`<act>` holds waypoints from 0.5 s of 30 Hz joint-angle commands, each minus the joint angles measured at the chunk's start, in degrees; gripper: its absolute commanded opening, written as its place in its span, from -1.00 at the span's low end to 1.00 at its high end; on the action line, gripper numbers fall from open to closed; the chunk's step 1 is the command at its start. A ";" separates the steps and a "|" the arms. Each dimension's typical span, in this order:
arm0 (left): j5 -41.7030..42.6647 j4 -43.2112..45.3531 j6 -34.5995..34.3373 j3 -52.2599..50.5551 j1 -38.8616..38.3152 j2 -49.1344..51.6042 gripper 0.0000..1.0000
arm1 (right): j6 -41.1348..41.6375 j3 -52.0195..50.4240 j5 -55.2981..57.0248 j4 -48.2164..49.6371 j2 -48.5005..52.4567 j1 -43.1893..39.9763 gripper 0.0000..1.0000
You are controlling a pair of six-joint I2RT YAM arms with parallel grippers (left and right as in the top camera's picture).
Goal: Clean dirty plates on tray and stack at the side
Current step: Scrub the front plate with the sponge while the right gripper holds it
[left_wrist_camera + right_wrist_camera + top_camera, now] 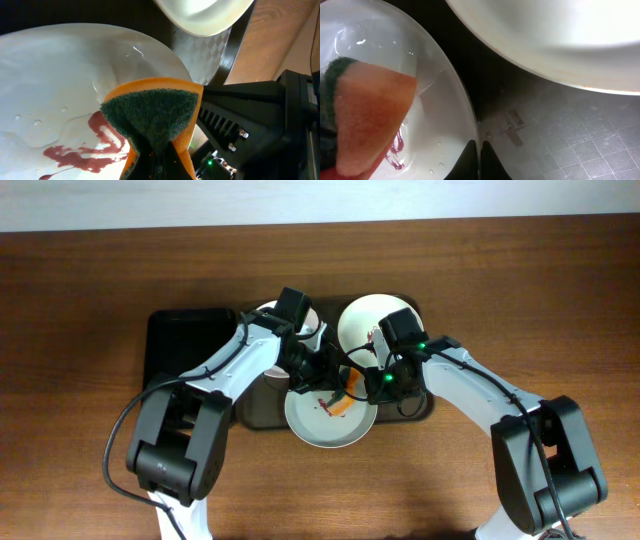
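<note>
My left jaws are clamped on the orange foam sponge (150,120), its green scouring face turned up toward the gripper, away from the round white shallow plate (325,430). That plate sits lower middle in the overhead frame, across the front edge of the large dark brown rectangular tray (258,410), and my right jaws are pinched shut on its right rim. I'd drag the sponge flat through the red-brown sauce smear (85,150) at the lower left of the left wrist view, pressing lightly so the plate stays level.

Left arm (225,365): extended over the tray (262,412) centre; left gripper (159,162) clamped on sponge (150,115). Right arm (480,385): bent over tray's right half; right gripper (480,159) pinched on plate (437,117) rim
</note>
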 commanded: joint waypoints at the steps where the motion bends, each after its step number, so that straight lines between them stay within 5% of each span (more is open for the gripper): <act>1: 3.54 -0.07 -0.98 -1.27 0.02 0.42 -1.00 | 0.26 1.20 0.70 -0.04 0.48 0.35 -0.92; 9: 5.09 5.84 -3.08 -8.22 0.02 0.42 -1.00 | 0.28 1.20 0.70 -0.04 0.48 0.35 -0.92; 15: -9.55 5.75 -2.82 -8.98 0.46 0.42 -1.00 | 0.28 1.20 0.70 -0.26 0.48 0.35 -0.92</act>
